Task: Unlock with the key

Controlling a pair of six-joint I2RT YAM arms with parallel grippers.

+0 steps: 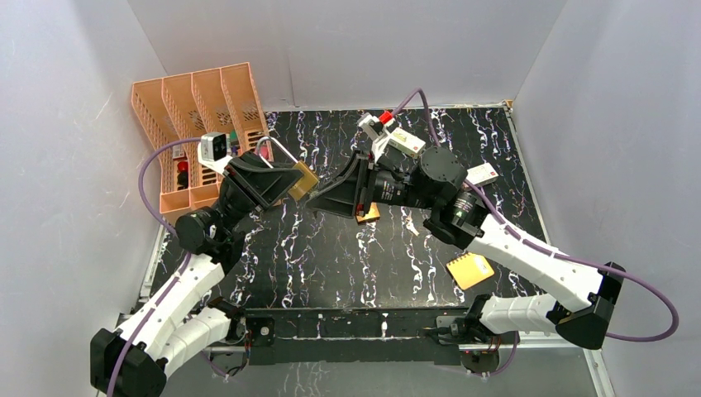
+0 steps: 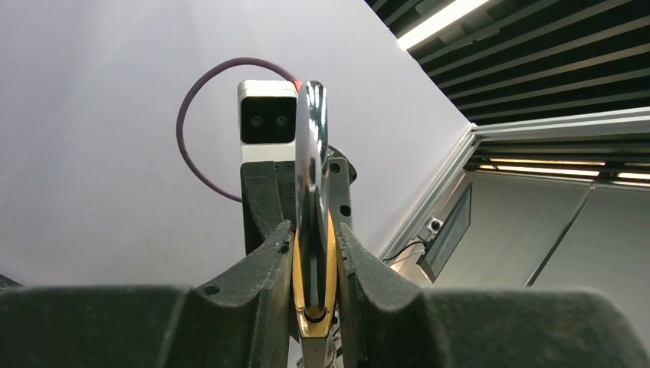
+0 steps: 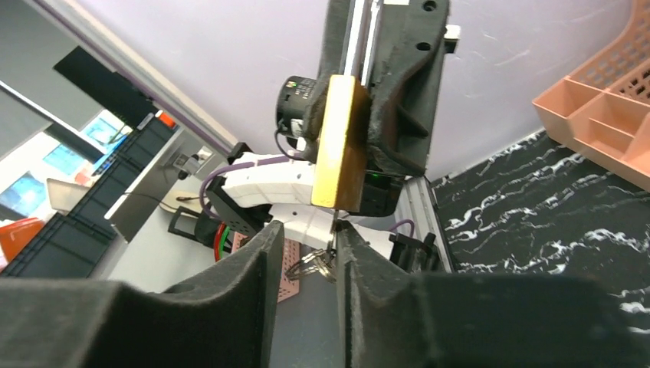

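**Key seated in padlock, right gripper open around it**

The key point(image 3: 322, 264) sat in the underside of the brass padlock point(image 3: 339, 146), with its thin blade up in the keyway and its ring dangling below. Its long axis ran in line with the padlock body and pointed straight back at my right gripper point(image 3: 306, 239). That gripper's jaws stood apart with the key bunch in the gap, nearer one pad. It was not pinched as far as I could tell.

My left gripper point(image 2: 314, 245) was clamped on the padlock body and held it up off the surface point(image 1: 397, 273). The right arm was nearer the key.

Judgement: the next move called for closing on the key head and twisting about the blade's axis. I couldn't tell whether the shackle point(image 2: 313, 153) was released.

No brand or writing was legible on padlock or key, and the white tags point(image 1: 484, 174) on the right arm were too small to read. A small orange-yellow block lay on the surface, and the orange basket point(image 1: 198, 116) stood far left.
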